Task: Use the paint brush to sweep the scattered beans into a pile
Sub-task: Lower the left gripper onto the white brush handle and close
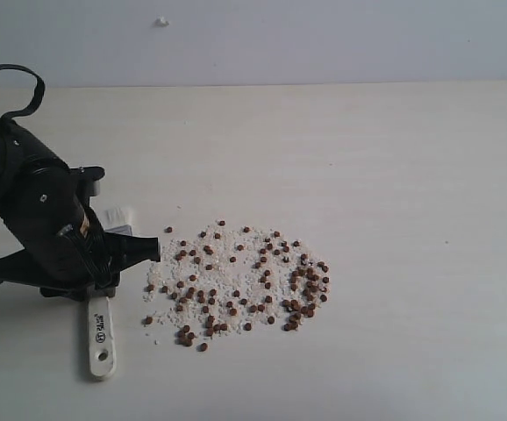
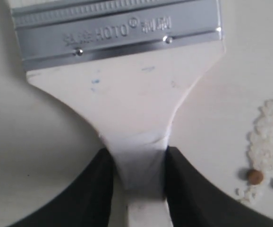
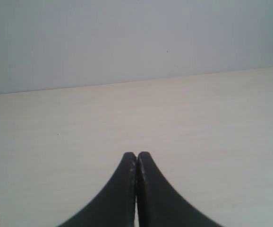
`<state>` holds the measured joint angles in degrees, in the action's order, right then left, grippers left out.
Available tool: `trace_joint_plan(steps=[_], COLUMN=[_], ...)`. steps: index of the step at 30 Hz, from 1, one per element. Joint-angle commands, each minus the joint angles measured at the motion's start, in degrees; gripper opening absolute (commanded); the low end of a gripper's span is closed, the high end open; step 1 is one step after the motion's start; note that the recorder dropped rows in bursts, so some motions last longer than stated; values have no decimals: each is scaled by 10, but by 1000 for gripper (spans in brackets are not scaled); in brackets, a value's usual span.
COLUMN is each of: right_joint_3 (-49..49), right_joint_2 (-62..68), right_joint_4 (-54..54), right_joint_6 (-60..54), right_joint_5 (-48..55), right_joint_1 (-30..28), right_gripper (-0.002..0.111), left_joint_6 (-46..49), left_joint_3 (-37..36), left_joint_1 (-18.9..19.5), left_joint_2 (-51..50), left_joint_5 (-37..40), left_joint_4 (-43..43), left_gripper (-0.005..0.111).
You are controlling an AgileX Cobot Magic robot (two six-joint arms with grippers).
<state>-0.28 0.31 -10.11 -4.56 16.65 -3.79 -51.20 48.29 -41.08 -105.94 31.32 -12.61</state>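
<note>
Beans (image 1: pixel 236 281): dozens of reddish-brown pellets scattered in a loose oval patch on the worktop (image 1: pixel 394 175), well clear of its far edge and left of the middle. They are mixed with white grains (image 1: pixel 227 267), which are thickest on the patch's left side. The beans are denser at the right end of the patch, and a few strays lie on the side away from the far edge.

Paint brush (image 1: pixel 101 333) lies flat just left of the patch. The holed handle end points away from the far edge and the bristle end toward it. Only a narrow strip of bare worktop separates brush and beans.

Left hand (image 2: pixel 139 170) is clamped on the narrow neck of the brush handle, one black finger (image 2: pixel 96 189) pressed against each side. Above it are the wide pale shoulder and the silver band (image 2: pixel 117 30) with stamped lettering. The wrist view shows grains and two beans (image 2: pixel 255 176) close beside the handle.

In the exterior view the black left arm (image 1: pixel 43 228) covers the brush's middle, and a cable loop (image 1: pixel 8 79) sticks up behind it.

Right hand (image 3: pixel 136 158): fingers pressed together, holding nothing, over bare worktop. A few beans are at the edge of its view.
</note>
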Motion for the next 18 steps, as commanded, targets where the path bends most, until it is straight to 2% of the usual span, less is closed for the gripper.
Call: trace_joint_plan(steps=[1,9,18], right_joint_3=[3,3,3], right_joint_2=[-3,-3,-3], right_joint_4=[-1,-1,-1], right_joint_6=[-2,-2,-2], right_joint_5=[-3,-3,-3], right_joint_1=[-3,-3,-3], right_gripper=[0,0,0], left_joint_6=[26,41,64], left_joint_3=[-11,-11,-11], left_joint_1=[2,2,2], left_joint_2=[-22,1,79], left_joint_5=[24,28,37], left_joint_4=[0,-51,-86], left_gripper=[0,0,0])
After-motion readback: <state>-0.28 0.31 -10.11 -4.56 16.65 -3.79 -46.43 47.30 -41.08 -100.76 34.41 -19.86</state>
